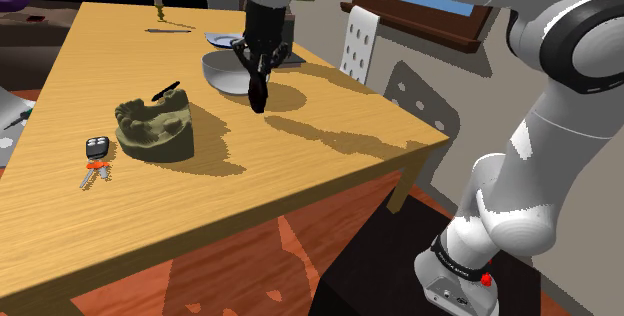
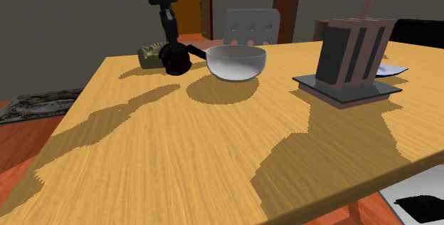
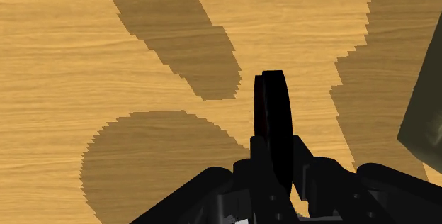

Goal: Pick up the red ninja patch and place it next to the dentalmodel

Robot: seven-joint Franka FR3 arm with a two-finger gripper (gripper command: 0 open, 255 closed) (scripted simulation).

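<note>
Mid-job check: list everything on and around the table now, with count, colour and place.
wooden table: one, light brown, carries the rest
lumpy dental model: one, olive green, on the table
key bunch with fob: one, black, silver and red, beside the dental model
rounded bowl: one, clear grey, mid-table
slatted table lamp: one, brown with green shade, on a dark tray
perforated chairs: two, white, on opposite sides of the table
round patch: one, black with red traces, near the bowl
tool: one, black, shut on the patch
robot arm: one, white

tool [image 1: 258,104] with patch [image 2: 174,58] between bowl [image 1: 222,74] and dental model [image 1: 155,129], bare tabletop [image 1: 300,164] on other sides
</note>
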